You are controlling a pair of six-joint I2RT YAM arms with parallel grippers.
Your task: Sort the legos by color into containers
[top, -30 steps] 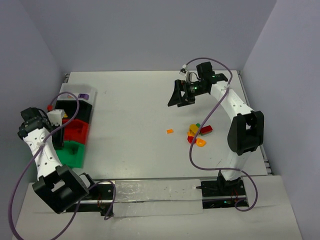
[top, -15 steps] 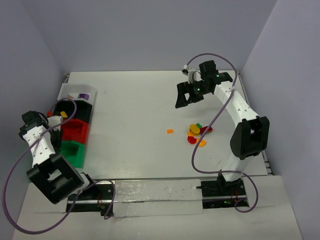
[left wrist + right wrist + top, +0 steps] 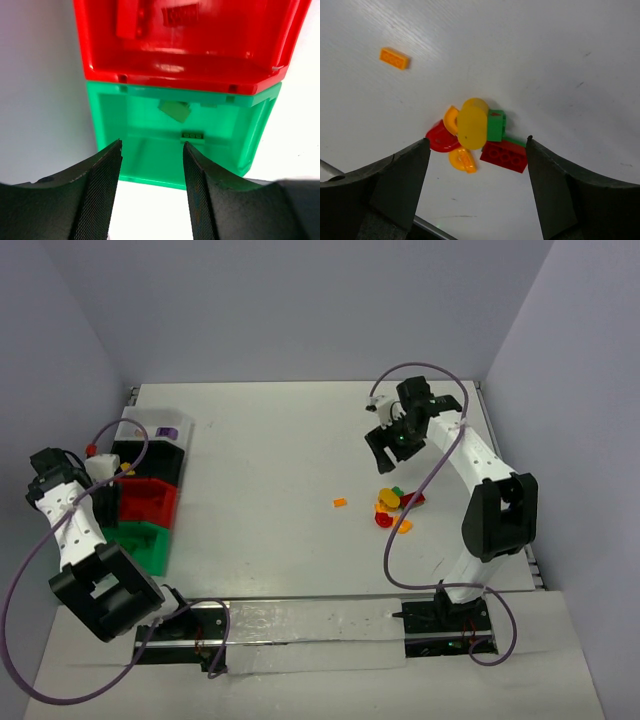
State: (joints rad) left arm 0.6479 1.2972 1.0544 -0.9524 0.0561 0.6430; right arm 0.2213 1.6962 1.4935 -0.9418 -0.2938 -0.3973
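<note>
A heap of legos (image 3: 392,508) lies on the table: a yellow rounded piece (image 3: 471,123), a green brick (image 3: 496,125), a red brick (image 3: 504,155), a red rounded piece (image 3: 440,138) and orange curved pieces (image 3: 462,160). An orange brick (image 3: 394,57) lies apart to the left (image 3: 340,503). My right gripper (image 3: 477,145) hangs open above the heap (image 3: 388,452), holding nothing. My left gripper (image 3: 152,150) is open and empty by the containers (image 3: 95,472). Below it are the green bin (image 3: 250,145) with green legos (image 3: 176,110) and the red bin (image 3: 95,50) with red legos (image 3: 127,20).
The bins stand in a row at the table's left edge: white (image 3: 150,426), black (image 3: 172,464), red (image 3: 150,505), green (image 3: 150,550). A purple piece (image 3: 168,432) sits in the white bin. Purple cables loop off both arms.
My right gripper has swung down and right toward the heap, its jaws a little narrower. My left gripper has drawn back left from over the bins and opened wider.
</note>
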